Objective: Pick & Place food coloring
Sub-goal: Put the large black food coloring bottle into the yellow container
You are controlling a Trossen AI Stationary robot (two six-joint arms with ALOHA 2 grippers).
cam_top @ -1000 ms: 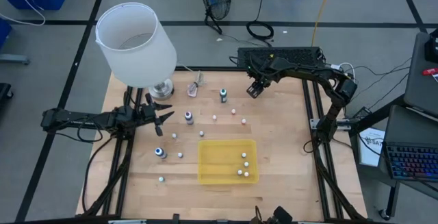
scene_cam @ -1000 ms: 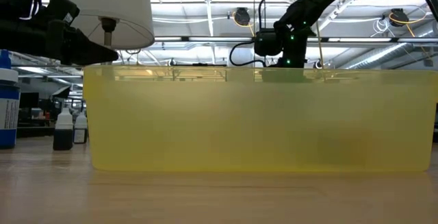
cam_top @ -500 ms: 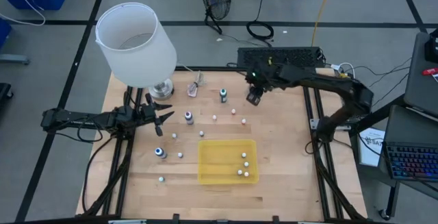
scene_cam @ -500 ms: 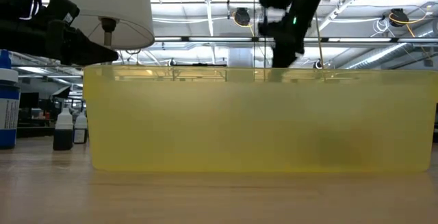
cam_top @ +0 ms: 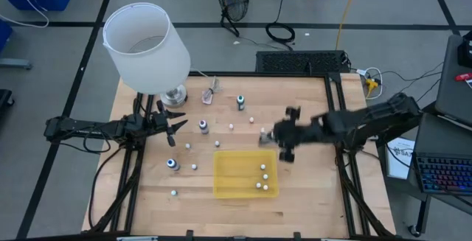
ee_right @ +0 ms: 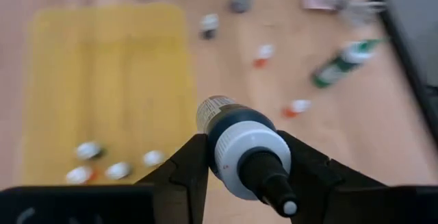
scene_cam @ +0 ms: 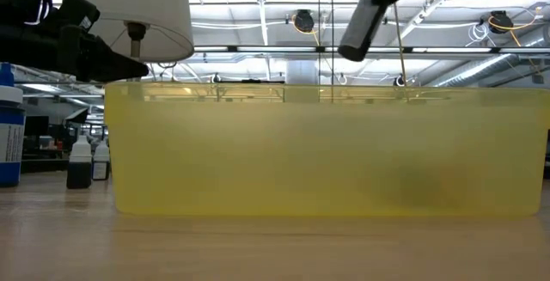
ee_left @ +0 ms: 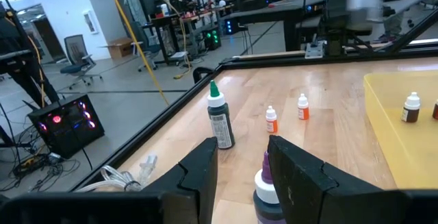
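You're mid-carry: right gripper is clamped on a dark food coloring bottle just beside the yellow tray, center-right of high view; next, move over tray & release; left gripper waits w/ fingers apart, left-center.

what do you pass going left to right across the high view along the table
left gripper → purple-capped bottle → yellow tray → right gripper, shut on a dark bottle

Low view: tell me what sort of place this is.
Likely a robotics lab or workshop: behind the yellow tray run exposed ceiling beams with strip lights, and the left wrist view shows desks with electronics and an office chair.
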